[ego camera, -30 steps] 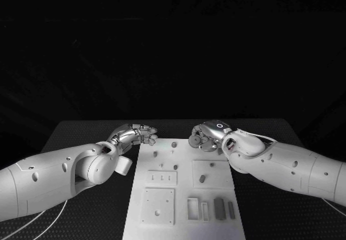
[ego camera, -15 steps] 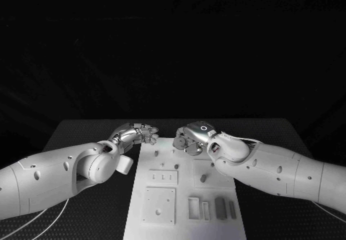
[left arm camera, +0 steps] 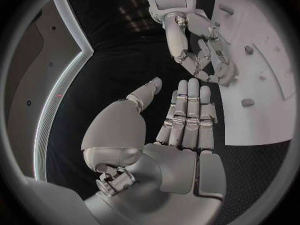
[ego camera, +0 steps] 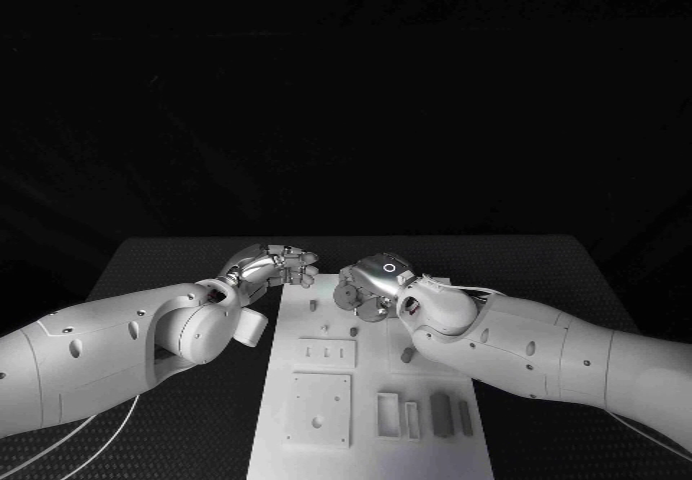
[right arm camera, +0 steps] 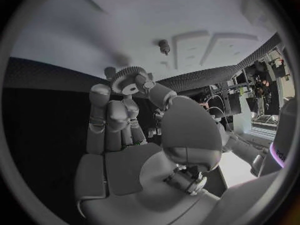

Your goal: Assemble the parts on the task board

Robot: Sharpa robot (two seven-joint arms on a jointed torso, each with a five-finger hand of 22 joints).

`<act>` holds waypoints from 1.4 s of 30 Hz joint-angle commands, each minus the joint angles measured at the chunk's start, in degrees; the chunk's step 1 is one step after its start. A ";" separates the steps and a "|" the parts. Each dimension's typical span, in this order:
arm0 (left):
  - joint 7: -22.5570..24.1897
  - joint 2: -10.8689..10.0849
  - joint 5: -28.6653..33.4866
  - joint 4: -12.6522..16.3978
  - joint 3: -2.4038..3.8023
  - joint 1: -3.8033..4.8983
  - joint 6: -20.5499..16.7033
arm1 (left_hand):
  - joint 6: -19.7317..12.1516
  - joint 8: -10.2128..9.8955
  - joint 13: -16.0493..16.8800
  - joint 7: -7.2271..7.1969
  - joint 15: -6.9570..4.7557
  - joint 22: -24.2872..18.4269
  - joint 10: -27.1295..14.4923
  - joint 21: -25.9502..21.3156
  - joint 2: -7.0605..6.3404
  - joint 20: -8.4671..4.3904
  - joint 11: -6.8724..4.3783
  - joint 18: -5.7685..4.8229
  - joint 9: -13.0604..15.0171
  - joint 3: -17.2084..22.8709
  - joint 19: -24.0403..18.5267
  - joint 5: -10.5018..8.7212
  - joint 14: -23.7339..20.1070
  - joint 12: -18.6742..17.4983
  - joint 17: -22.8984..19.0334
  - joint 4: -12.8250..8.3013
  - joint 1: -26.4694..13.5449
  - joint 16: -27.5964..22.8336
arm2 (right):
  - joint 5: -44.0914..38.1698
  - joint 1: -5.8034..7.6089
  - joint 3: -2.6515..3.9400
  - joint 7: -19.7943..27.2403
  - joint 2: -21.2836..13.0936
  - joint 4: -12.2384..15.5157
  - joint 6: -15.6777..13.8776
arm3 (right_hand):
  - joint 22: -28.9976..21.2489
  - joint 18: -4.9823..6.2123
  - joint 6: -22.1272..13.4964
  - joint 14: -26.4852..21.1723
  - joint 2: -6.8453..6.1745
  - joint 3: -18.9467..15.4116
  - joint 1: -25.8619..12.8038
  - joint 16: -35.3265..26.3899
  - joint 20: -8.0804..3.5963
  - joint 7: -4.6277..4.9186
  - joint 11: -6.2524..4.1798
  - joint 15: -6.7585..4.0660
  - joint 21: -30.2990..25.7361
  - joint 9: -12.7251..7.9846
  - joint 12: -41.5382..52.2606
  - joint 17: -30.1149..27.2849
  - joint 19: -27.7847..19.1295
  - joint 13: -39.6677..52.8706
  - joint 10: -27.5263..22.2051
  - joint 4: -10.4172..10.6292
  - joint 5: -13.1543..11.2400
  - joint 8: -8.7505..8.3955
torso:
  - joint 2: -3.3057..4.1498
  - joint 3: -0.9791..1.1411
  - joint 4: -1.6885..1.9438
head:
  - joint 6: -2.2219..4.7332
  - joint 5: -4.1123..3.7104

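The white task board (ego camera: 368,400) runs down the middle of the black table. My right hand (ego camera: 368,287) hovers over the board's far end, and in the right wrist view its fingertips pinch a small grey gear (right arm camera: 130,81) just above the board (right arm camera: 94,15), near a short upright peg (right arm camera: 164,46). My left hand (ego camera: 274,268) hovers at the board's far left corner, close beside the right hand. Seen from the left wrist, the left hand (left arm camera: 181,120) has its fingers stretched out and its thumb apart, with nothing in it, and the right hand (left arm camera: 200,60) is just beyond its fingertips.
Nearer me, the board carries square recessed plates (ego camera: 317,410), a small oval part (ego camera: 407,355) and grey blocks beside empty frames. Two low pegs (left arm camera: 249,50) stand on the board by the hands. Black table (ego camera: 173,260) lies on both sides.
My right hand has moved left across the board's far end, closing in on the left hand. The left hand has hardly moved.
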 commanded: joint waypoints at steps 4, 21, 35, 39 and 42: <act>0.56 0.18 -0.07 0.18 0.07 0.10 0.40 | 0.02 -0.23 0.08 0.13 0.27 0.91 0.02 0.36 0.00 0.06 0.30 -0.12 0.06 0.20 -0.44 -0.32 -0.10 -0.42 0.07 -0.09 -0.55 -0.39 | -1.16 -0.26 -0.05 -0.06 0.90 -1.66 -0.55 | 0.28 0.79 11.22 0.06 -0.45 0.48 0.22 -0.37 -0.14 -1.73 -0.48 -0.26 0.04 1.24 -0.37 0.02 0.29 -0.15 -0.08 -0.09 0.18 0.25 | 0.02 -0.02 -0.04 | -0.11 0.18; 0.51 0.26 -0.14 0.28 0.09 0.14 0.46 | 0.03 -0.25 0.08 0.12 0.28 0.90 -0.01 0.37 0.00 0.07 0.32 -0.12 0.09 0.22 -0.46 -0.35 -0.13 -0.50 0.09 -0.13 -0.57 -0.43 | -0.93 -0.75 -0.37 0.37 2.54 -3.48 -0.09 | 0.20 0.79 11.14 0.16 -0.76 0.70 0.17 -0.51 -0.16 -1.70 -0.46 -0.24 -0.07 1.25 -0.61 0.04 0.37 -0.42 -0.30 0.03 0.18 0.16 | 0.01 0.00 -0.13 | -0.50 0.67; 0.53 0.36 -0.25 0.50 0.12 0.16 0.49 | 0.04 -0.26 0.09 0.12 0.28 0.90 -0.02 0.38 0.01 0.07 0.33 -0.12 0.10 0.24 -0.47 -0.36 -0.13 -0.55 0.10 -0.15 -0.59 -0.44 | -0.10 -0.78 -0.57 0.39 3.31 -4.65 0.50 | 0.10 0.79 10.35 0.23 -1.34 1.03 0.03 -0.81 -0.09 -1.45 -0.24 -0.06 -0.31 1.10 -1.21 0.09 0.38 -0.91 -1.01 0.36 0.17 -0.38 | -0.03 -0.01 -0.09 | -0.58 0.63; 0.51 0.36 -0.25 0.50 0.12 0.16 0.52 | 0.08 -0.24 0.10 0.11 0.28 0.90 0.00 0.38 0.04 0.07 0.33 -0.12 0.12 0.25 -0.48 -0.36 -0.13 -0.56 0.10 -0.14 -0.59 -0.45 | 0.72 -0.78 -0.66 0.50 3.56 -5.03 0.67 | 0.08 0.79 8.79 0.25 -2.56 1.20 0.05 -1.04 -0.01 -0.94 0.23 0.36 -0.45 0.68 -1.54 0.19 0.39 -1.18 -1.36 0.68 0.17 -1.41 | -0.02 0.03 -0.14 | -0.62 0.69; 0.50 0.37 -0.25 0.48 0.12 0.17 0.51 | 0.09 -0.24 0.10 0.11 0.28 0.90 0.00 0.39 0.04 0.07 0.33 -0.12 0.12 0.26 -0.48 -0.36 -0.13 -0.56 0.11 -0.15 -0.59 -0.45 | 1.02 -0.78 -0.71 0.54 3.67 -5.17 0.87 | 0.09 0.79 7.11 0.35 -3.88 1.25 0.15 -1.17 0.12 -0.29 0.83 0.95 -0.53 0.11 -1.60 0.30 0.47 -1.33 -1.48 1.15 0.17 -2.52 | -0.02 0.05 -0.16 | -0.63 0.82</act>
